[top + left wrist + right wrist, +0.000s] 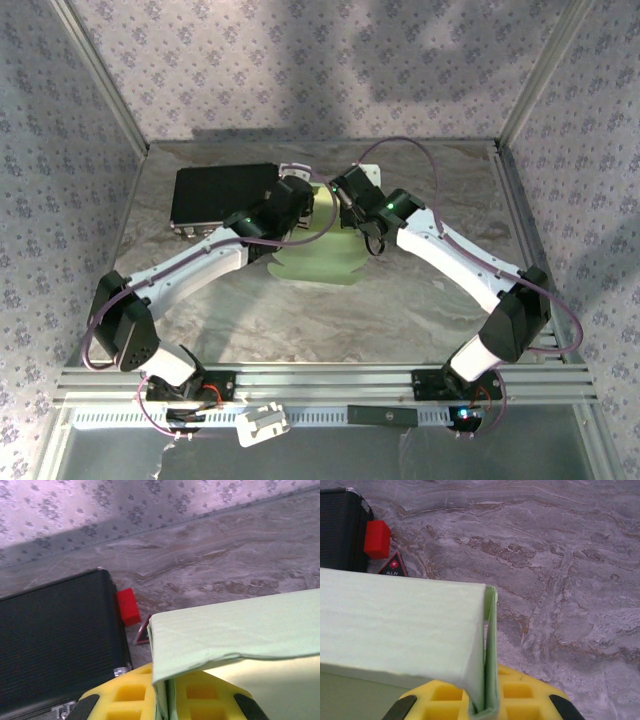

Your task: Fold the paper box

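Note:
The paper box [322, 255] is pale yellow-green cardboard, held up off the marble table between my two arms at the back middle. My left gripper [303, 198] pinches its left side. In the left wrist view the yellow fingers [125, 696] are shut on doubled layers of the paper box [235, 630], with a flap bent over the left gripper [170, 702]. My right gripper [347, 192] holds the other side. In the right wrist view the right gripper [486, 704] is shut on a folded edge of the paper box [395, 625].
A black rectangular case [222, 195] lies at the back left, close to the left gripper; it is also in the left wrist view [55, 640]. A small red block [376, 538] and a red-edged triangular label [393, 566] sit beside the case. Bare marble table [400, 310] spreads to the front and right.

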